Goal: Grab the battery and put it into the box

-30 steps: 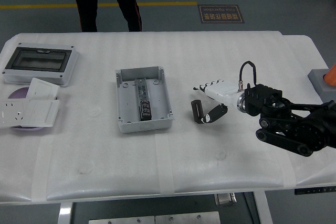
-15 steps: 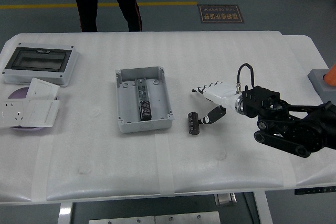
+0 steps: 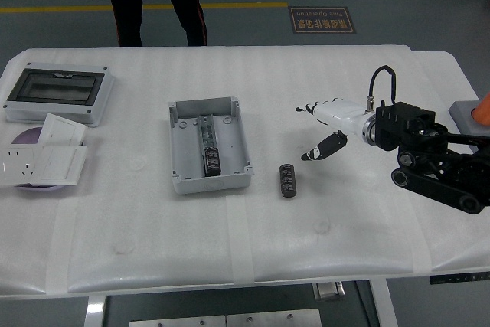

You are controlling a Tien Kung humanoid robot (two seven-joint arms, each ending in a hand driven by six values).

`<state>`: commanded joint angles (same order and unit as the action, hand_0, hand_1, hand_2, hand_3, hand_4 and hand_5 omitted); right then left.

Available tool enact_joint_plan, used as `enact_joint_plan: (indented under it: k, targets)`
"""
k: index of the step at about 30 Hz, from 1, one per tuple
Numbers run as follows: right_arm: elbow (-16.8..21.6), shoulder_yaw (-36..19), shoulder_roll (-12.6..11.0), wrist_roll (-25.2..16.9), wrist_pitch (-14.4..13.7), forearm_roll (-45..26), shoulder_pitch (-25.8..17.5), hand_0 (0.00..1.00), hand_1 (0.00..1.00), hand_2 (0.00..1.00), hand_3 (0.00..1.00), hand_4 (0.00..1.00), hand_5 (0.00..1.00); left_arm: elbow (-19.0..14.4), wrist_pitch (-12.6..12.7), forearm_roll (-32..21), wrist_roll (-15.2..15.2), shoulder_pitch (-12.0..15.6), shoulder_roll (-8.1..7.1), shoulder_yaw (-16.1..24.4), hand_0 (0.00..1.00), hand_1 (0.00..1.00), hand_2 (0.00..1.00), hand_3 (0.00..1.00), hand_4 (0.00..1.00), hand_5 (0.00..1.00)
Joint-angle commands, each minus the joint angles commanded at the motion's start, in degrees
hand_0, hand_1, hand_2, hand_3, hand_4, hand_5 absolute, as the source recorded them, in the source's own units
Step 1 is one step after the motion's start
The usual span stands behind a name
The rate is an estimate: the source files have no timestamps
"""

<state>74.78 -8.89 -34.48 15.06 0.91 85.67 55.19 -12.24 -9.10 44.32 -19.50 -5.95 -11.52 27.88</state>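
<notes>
Far to the left of the right robot hand point(image 3: 325, 129) lies the open grey box point(image 3: 209, 143), with dark parts already fixed along its middle. Nearer, low and to the left of the robot hand, the black battery point(image 3: 286, 181) lies flat on the white worktop point(image 3: 321, 67), just beside the box's right wall but apart from it. The robot hand hovers above the worktop with its fingers point(image 3: 320, 106) spread and loose, grasping nothing. In my judgement the pick is yet to be made. To do it well, the hand should come down over the battery's long sides and close thumb against fingers. Only then should it lift clear of the box wall.
</notes>
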Motion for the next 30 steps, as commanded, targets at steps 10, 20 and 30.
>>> enact_joint_plan:
  k: [10,20,30]
  targets:
    - [12.1,-9.2,-5.4,1.5,2.5,-5.0,-7.2,0.998,0.887,0.934,0.998,0.915,0.47,0.1,0.0,-0.5,0.2,0.0,-0.03,-0.5,0.549,0.652,0.563,0.542,0.446,0.429]
    - [11.2,-5.7,-1.8,0.8,2.1,-5.1,-8.3,0.998,0.855,0.914,0.998,0.904,0.462,0.0,-0.1,-0.3,0.2,-0.3,-0.07,-0.4,0.548,0.652,0.563,0.542,0.447,0.429]
    - [7.6,-2.7,0.8,0.5,2.0,-3.5,-8.0,0.998,0.86,0.914,0.998,0.894,0.455,0.0,-0.1,-0.6,0.2,-0.3,-0.06,-0.5,0.549,0.652,0.563,0.542,0.447,0.429]
